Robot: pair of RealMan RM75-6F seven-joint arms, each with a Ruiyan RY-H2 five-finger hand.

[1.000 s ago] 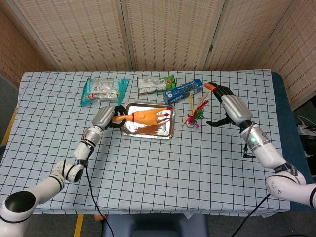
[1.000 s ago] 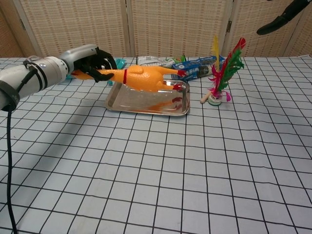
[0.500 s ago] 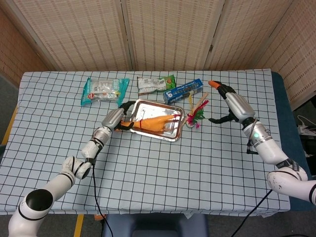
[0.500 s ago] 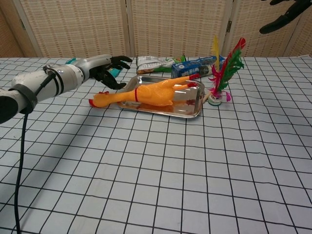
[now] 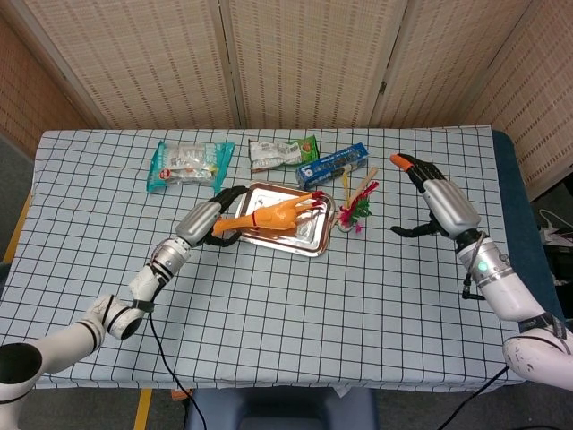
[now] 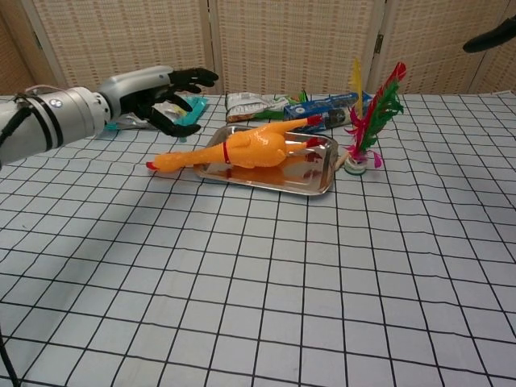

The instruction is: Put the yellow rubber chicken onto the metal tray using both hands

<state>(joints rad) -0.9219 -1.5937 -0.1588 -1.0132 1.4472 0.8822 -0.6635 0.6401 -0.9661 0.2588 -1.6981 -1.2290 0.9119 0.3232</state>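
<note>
The yellow rubber chicken point(image 5: 273, 216) point(image 6: 251, 148) lies with its body on the metal tray point(image 5: 307, 248) point(image 6: 319, 183). Its neck and head stick out over the tray's left edge, above the tablecloth. My left hand point(image 5: 209, 219) point(image 6: 158, 90) hovers above and to the left of the chicken's head. Its fingers are spread and the chest view shows it clear of the chicken. My right hand point(image 5: 442, 202) is raised over the right side of the table, fingers apart and holding nothing. In the chest view only a dark fingertip of the right hand point(image 6: 492, 35) shows at the top right corner.
A feather shuttlecock point(image 5: 354, 210) point(image 6: 368, 121) stands just right of the tray. Behind the tray lie a blue box point(image 5: 333, 163), a green snack packet point(image 5: 282, 152) and a teal packet point(image 5: 186, 167). A folding screen closes off the back.
My left hand has let go of the chicken and lifted up and back to the left. The chicken has dropped onto the tray. The right hand has drawn away to the right.
</note>
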